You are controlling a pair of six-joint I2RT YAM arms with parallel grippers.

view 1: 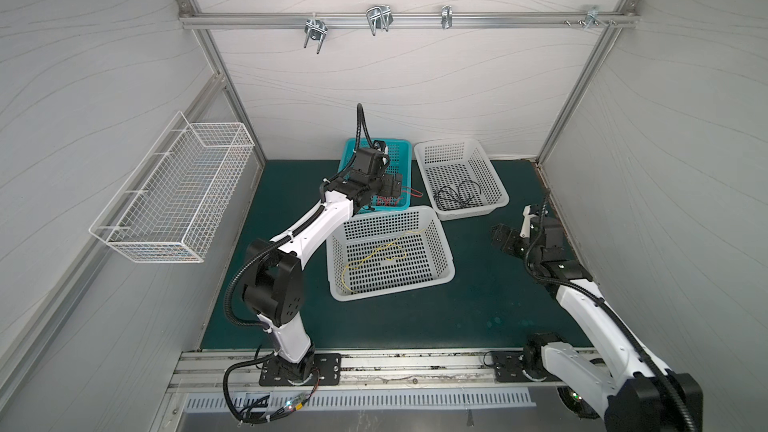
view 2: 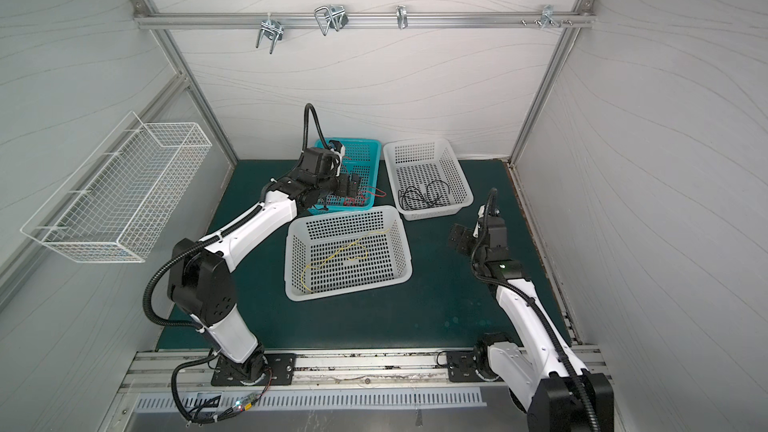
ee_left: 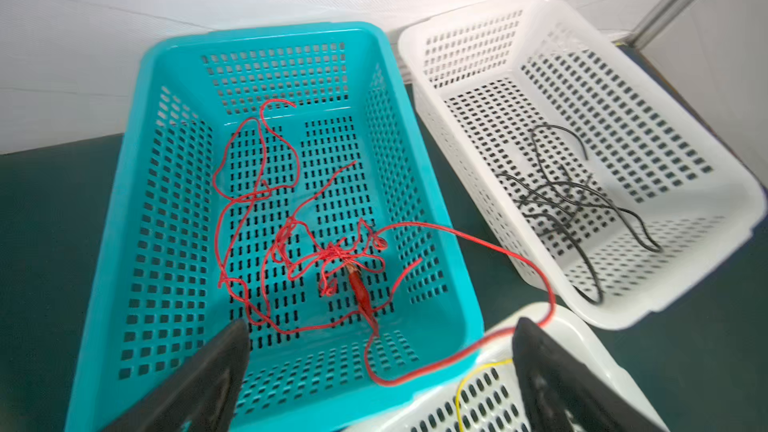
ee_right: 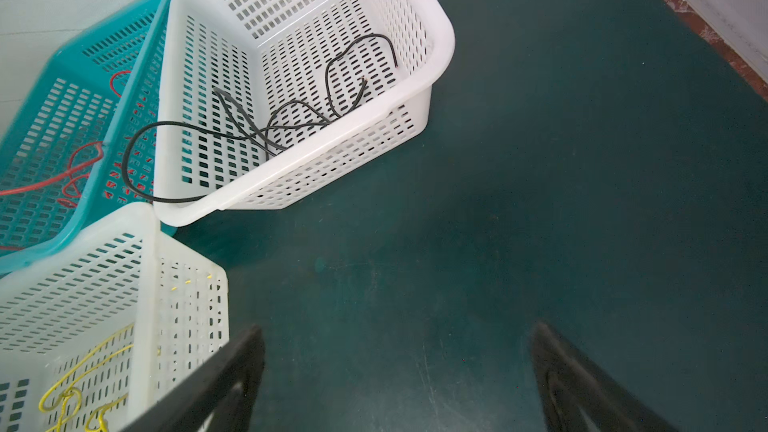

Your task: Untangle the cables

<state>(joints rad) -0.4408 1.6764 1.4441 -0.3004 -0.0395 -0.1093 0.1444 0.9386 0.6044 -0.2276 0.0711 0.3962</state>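
Cables [ee_left: 336,259] tangle red just ahead of the nearer left gripper [ee_left: 381,324], jaws apart; right gripper [ee_right: 397,329] gapes farther off

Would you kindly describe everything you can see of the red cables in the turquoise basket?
The red cables are thin wires knotted into a tangle on the floor of the turquoise basket, with loose loops spreading toward its wall end. One loop spills over the rim, reaches the corner of a white basket and curves back in beside a finger of the open left gripper; whether they touch is unclear.
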